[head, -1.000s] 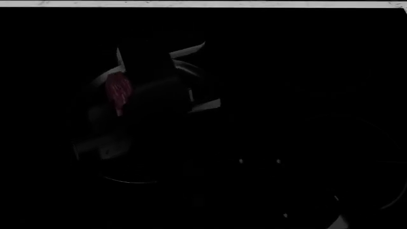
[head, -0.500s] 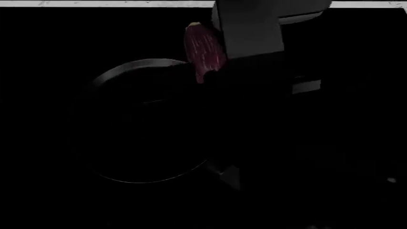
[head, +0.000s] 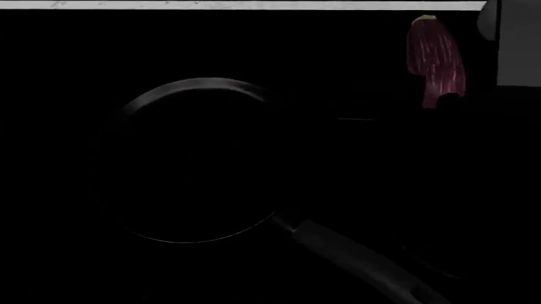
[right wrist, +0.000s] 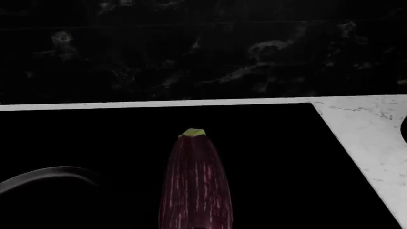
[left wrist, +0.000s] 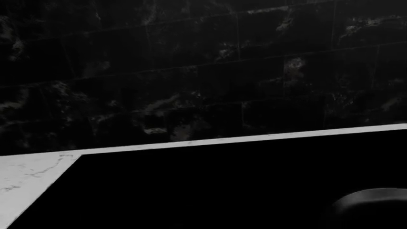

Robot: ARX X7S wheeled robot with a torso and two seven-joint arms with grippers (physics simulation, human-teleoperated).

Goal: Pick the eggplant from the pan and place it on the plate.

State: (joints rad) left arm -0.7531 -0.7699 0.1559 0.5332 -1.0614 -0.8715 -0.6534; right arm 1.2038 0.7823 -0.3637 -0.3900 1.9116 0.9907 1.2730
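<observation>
The scene is very dark. The eggplant [head: 435,60] is held roughly level in the air at the far right of the black cooktop, well clear of the pan, with its green tip towards the back. My right gripper [head: 446,100] is shut on its near end; its fingers are lost in the dark and only the grey wrist body [head: 517,44] shows. In the right wrist view the eggplant [right wrist: 196,181] points straight ahead from the jaws. The black pan [head: 199,82] sits empty at centre left, its handle [head: 355,259] pointing to the front right. The plate and my left gripper are out of view.
A white marble counter strip [head: 253,5] runs along the back of the cooktop, and a wider white counter [right wrist: 369,133] lies beside it. A black tiled wall [left wrist: 190,71] stands behind. A dark rounded shape [left wrist: 372,207] shows in the left wrist view.
The right arm has lifted the eggplant out of the pan and carried it to the right, towards the back. The pan and its handle are now uncovered.
</observation>
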